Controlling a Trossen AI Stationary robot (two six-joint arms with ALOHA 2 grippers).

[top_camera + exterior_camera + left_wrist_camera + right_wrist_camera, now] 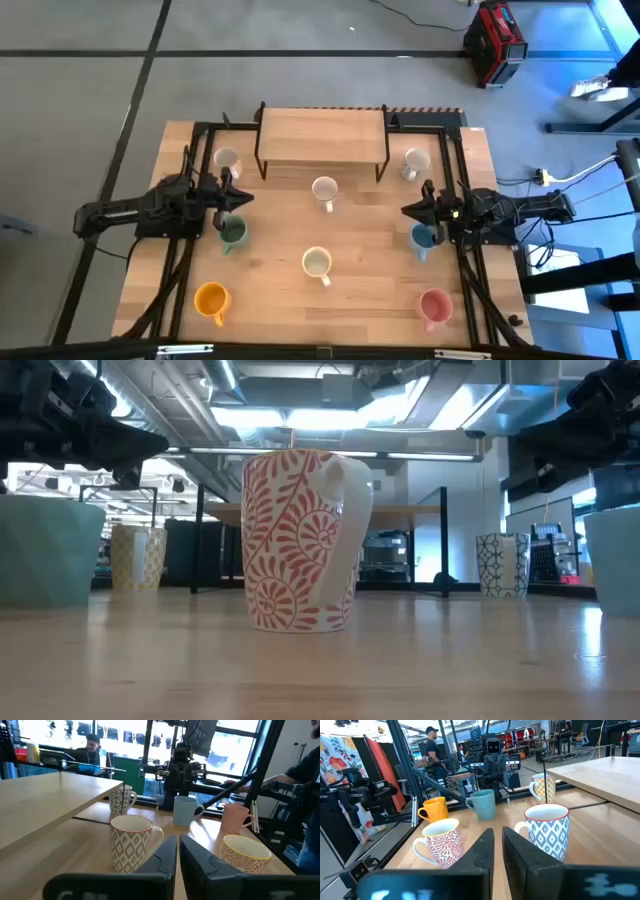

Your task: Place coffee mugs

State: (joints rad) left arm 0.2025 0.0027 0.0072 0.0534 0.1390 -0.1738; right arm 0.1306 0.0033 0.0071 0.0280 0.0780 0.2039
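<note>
All eight coffee mugs (324,190) stand upright, spread across the table (370,295); none sits on the wooden shelf (321,134), so placement has apparently not begun. The left gripper (232,199) and right gripper (414,210) hover at opposite sides, both clenched and empty.

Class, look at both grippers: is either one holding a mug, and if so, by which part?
Nothing is held. The left gripper and the right gripper are both shut on nothing, above the table among the mugs.
</note>
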